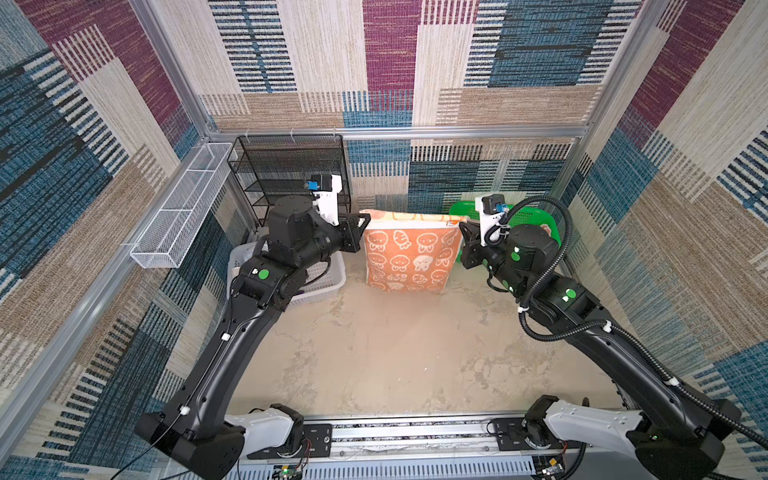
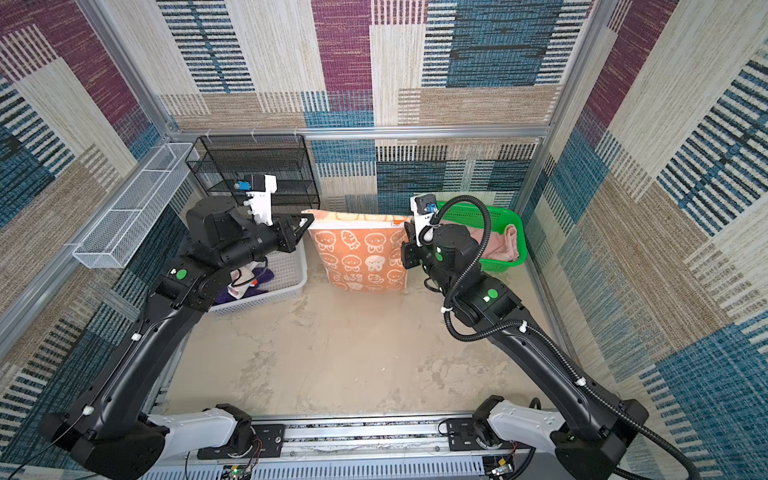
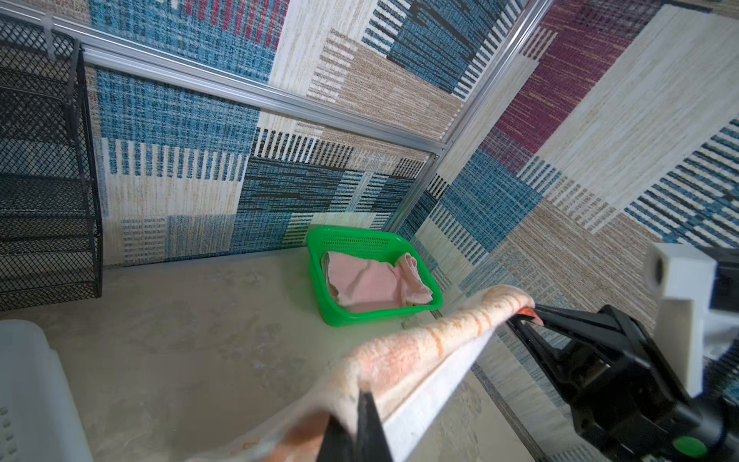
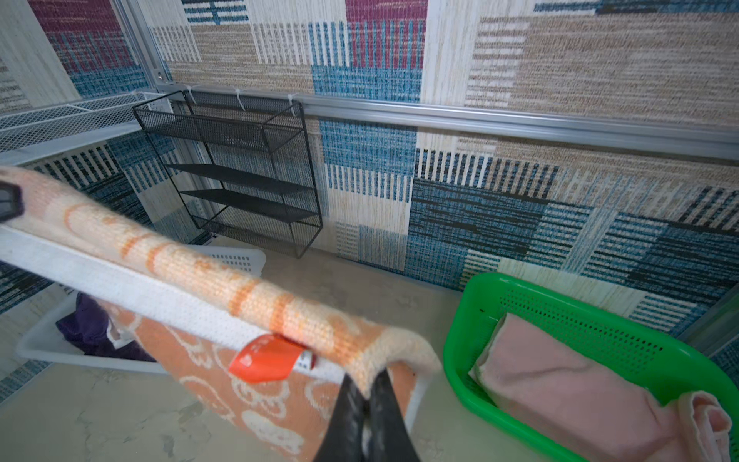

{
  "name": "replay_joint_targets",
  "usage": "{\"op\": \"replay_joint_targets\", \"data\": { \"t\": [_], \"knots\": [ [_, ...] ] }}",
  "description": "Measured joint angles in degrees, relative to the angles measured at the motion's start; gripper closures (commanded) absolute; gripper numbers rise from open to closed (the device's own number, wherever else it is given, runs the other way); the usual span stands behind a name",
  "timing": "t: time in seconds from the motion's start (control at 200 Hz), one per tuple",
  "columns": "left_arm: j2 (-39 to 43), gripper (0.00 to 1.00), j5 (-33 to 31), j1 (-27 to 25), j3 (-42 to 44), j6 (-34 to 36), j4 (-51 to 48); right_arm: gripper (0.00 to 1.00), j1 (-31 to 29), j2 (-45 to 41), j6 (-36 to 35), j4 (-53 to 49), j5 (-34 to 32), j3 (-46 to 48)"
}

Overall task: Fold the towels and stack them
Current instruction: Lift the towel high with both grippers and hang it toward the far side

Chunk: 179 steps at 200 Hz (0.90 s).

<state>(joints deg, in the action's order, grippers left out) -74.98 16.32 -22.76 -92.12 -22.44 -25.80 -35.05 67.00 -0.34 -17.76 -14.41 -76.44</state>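
Both ends of one cloth are pinched: the left gripper (image 1: pixel 365 220), black with parallel jaws, is closed tight on the upper left corner, and the right gripper (image 1: pixel 460 227) is closed the same way on the upper right corner of the orange terry towel with white cartoon figures (image 1: pixel 405 257). The towel's top hem is stretched taut between them in the upper middle of both top views. From that hem the towel hangs open as a full, unfolded sheet, printed side toward the camera, with an orange tag (image 4: pixel 266 358) near the right corner. Its lower edge looks to reach the beige mottled tabletop (image 1: pixel 374 353), though whether it touches I cannot tell. Just right of the right gripper, the green perforated plastic basket (image 2: pixel 494 216) holds the plain pink terry towel (image 2: pixel 503 245), folded roughly, with one end bunched up. Left of centre, under the left arm, the white perforated plastic basket (image 2: pixel 286 266) holds the crumpled deep purple towel (image 2: pixel 264 275) and a pale cloth (image 2: pixel 239 289) that is mostly hidden. As I judge it, one towel of four is folded and put away, the second is lifted and spread but has no fold yet, and two more are left to take out, fold and stack
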Motion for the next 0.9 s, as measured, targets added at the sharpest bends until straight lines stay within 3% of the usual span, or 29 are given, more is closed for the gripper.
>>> {"op": "replay_joint_targets", "data": {
  "t": [0.28, 0.666, 0.896],
  "knots": [
    [-14.8, 1.00, 11.0, 7.6, -11.4, -4.7, 0.5, 1.00, 8.7, 11.0, -2.6, 6.3, 9.8, -5.9],
    [-34.6, 1.00, 10.6, 9.2, -35.3, -2.5, 0.0, 1.00, 14.8, 28.5, -6.0, 14.3, 14.1, -21.7],
    [-41.8, 1.00, 10.1, 9.5, -47.9, 1.2, -2.7, 1.00, 15.6, 32.4, -8.8, 16.4, 15.0, -27.9]
  ]
}}
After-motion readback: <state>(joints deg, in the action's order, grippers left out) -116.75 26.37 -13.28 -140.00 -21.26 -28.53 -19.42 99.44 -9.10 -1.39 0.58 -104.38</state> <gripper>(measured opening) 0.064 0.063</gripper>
